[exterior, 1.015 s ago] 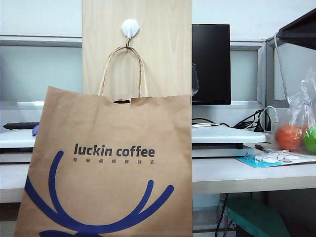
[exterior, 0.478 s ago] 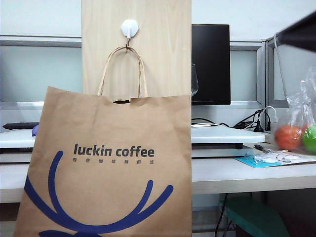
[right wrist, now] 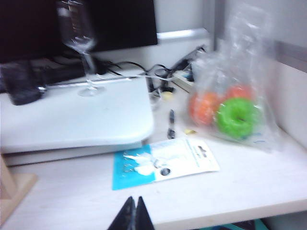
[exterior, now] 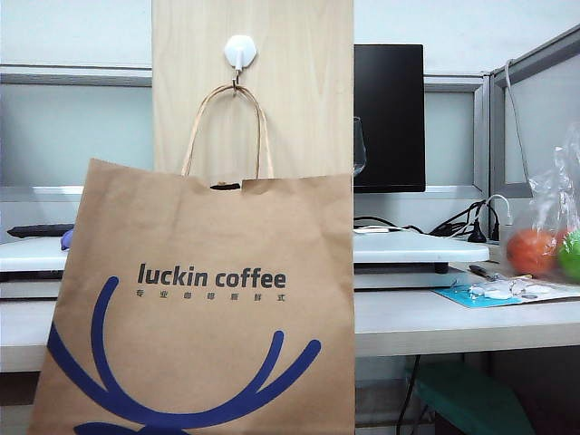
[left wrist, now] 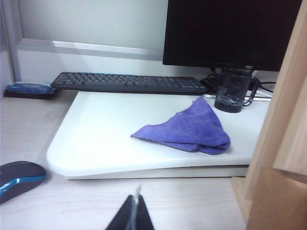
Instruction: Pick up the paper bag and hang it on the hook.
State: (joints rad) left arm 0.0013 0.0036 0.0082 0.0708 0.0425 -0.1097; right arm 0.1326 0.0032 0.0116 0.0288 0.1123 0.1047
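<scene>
Wooden board (exterior: 299,91) stands upright at the front of the desk, fills the centre. Paper bag (exterior: 204,299) hangs in front of it, its twisted loop handle (exterior: 227,127) caught over the hook (exterior: 239,51), which is stuck near the board's top. White platform (left wrist: 120,134) on the desk holds a crumpled purple cloth (left wrist: 189,132). Clear fruit bag (right wrist: 232,108) sits on the desk's right side, well apart from the paper bag. Left gripper (left wrist: 134,218) well above desk height, pointing toward the platform, jaws closed, empty. Right gripper (right wrist: 134,215) above the desk edge, well above and short of a blue-white card (right wrist: 163,163), jaws closed, empty.
</scene>
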